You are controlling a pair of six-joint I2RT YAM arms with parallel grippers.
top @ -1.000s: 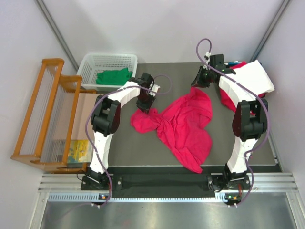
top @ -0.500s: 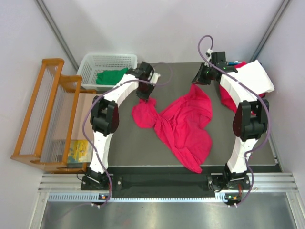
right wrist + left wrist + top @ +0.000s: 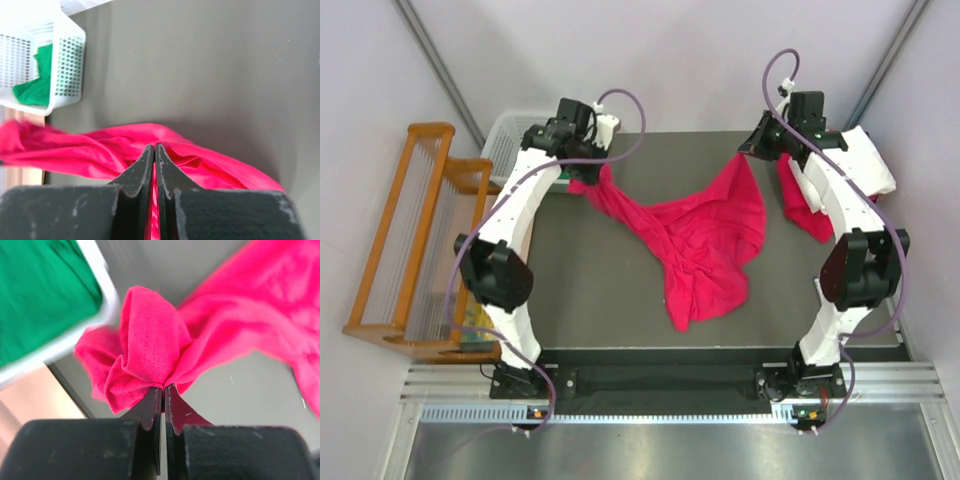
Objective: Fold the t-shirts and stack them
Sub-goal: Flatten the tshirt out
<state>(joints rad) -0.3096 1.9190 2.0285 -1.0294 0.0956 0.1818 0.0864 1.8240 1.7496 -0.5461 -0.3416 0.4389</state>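
A crimson-pink t-shirt [image 3: 705, 235] hangs stretched between both grippers, its crumpled lower part trailing on the dark table [image 3: 590, 290]. At the back left, beside the basket, my left gripper [image 3: 582, 172] is shut on a bunched corner of the shirt [image 3: 150, 340]; in the left wrist view its jaws [image 3: 164, 388] pinch the cloth. At the back right my right gripper [image 3: 748, 155] is shut on the other upper edge [image 3: 154, 146]. A green t-shirt [image 3: 35, 87] lies in the basket. A white t-shirt [image 3: 865, 165] lies at the right edge over more crimson cloth [image 3: 802, 205].
The white lattice basket [image 3: 505, 135] stands at the table's back left corner, partly under my left arm. A wooden rack [image 3: 405, 240] stands off the table to the left. Grey walls close in at the back and sides.
My left gripper closed on the shirt's left corner and carried it up and back toward the basket. The right gripper rose and moved back, so the shirt now hangs spread between them.
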